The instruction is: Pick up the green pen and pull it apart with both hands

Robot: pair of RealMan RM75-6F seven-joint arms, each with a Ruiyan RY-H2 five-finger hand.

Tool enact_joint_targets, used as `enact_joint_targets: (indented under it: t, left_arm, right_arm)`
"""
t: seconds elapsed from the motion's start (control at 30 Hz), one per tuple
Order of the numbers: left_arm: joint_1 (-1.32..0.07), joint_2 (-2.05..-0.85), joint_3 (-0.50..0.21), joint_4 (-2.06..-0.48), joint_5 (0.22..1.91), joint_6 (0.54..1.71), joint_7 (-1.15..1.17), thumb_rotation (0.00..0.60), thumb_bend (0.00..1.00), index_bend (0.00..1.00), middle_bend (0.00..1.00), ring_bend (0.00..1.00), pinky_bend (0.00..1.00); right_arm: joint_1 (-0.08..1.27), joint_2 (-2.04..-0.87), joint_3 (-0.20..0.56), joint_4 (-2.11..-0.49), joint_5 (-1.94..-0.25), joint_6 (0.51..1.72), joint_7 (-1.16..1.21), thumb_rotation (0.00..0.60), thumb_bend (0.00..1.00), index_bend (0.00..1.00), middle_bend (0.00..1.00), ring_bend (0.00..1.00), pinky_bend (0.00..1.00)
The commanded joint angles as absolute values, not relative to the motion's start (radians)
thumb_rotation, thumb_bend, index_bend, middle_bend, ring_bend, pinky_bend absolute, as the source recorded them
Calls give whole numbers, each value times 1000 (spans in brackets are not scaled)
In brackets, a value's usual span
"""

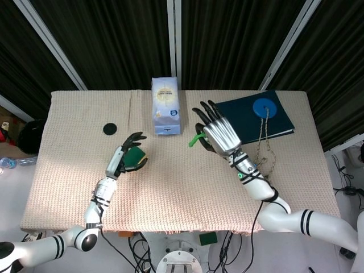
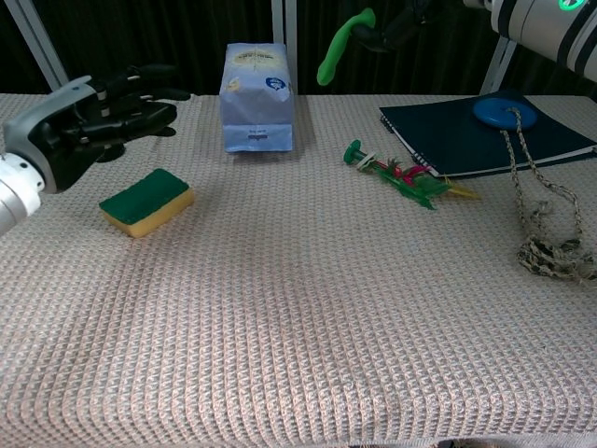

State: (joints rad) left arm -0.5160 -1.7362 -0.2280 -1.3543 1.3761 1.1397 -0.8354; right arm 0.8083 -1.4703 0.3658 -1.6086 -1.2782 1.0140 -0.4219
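Observation:
The green pen (image 1: 196, 138) (image 2: 341, 49) hangs high above the table, tilted, with one end pinched in my right hand (image 1: 219, 134) (image 2: 409, 21). In the chest view that hand is mostly cut off by the top edge. My left hand (image 1: 126, 160) (image 2: 89, 121) is raised over the left part of the table, fingers apart and slightly curled, holding nothing. In the head view it overlaps the green and yellow sponge (image 1: 136, 156) (image 2: 146, 201); the chest view shows it above and behind the sponge, not touching it.
A light blue box (image 1: 165, 106) (image 2: 256, 98) stands at the back middle. A small green, red and yellow bundle (image 2: 401, 177) lies beside the dark notebook (image 1: 256, 122) (image 2: 466, 140), which carries a blue disc (image 1: 265, 107) and a chain (image 2: 550, 247). A black cap (image 1: 109, 129) lies far left.

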Motion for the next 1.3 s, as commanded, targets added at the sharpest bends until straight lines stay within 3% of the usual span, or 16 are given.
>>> enact_joint_targets:
  t: [0.03,0.17,0.27,0.47,0.63,1.3]
  left_arm:
    - [-565,-1788,-237,-1340,1384,1059,-1005,504,252,161,208,143,239]
    - [-588,-1805,-243,-1338,1405,1035,-1123,579,265,172,207,143,257]
    - [-600,-1817,-257,-1331,1402,1031,-1159,598,265,203,231,166,286]
    - [-605,-1819,-280,-1367,1369,1005,-1254,600,268,295,343,263,388]
    - [-608,-1817,-286,-1388,1357,977,-1335,600,291,353,376,320,445]
    - [-634,-1832,-280,-1378,1354,936,-1331,600,332,437,413,352,476]
  right_arm:
    - [822,-1460,369,-1626,-1268,1008,-423,600,442,605,117,0,0]
    - [832,-1461,357,-1635,-1276,1014,-417,600,442,608,119,0,0]
    - [838,-1465,347,-1637,-1287,1023,-416,600,440,609,119,0,0]
    - [852,-1478,334,-1630,-1296,1034,-407,600,438,612,121,0,0]
    - [866,-1494,325,-1614,-1287,1030,-405,600,436,616,121,0,0]
    - [919,-1553,313,-1568,-1277,1032,-407,600,432,615,122,0,0]
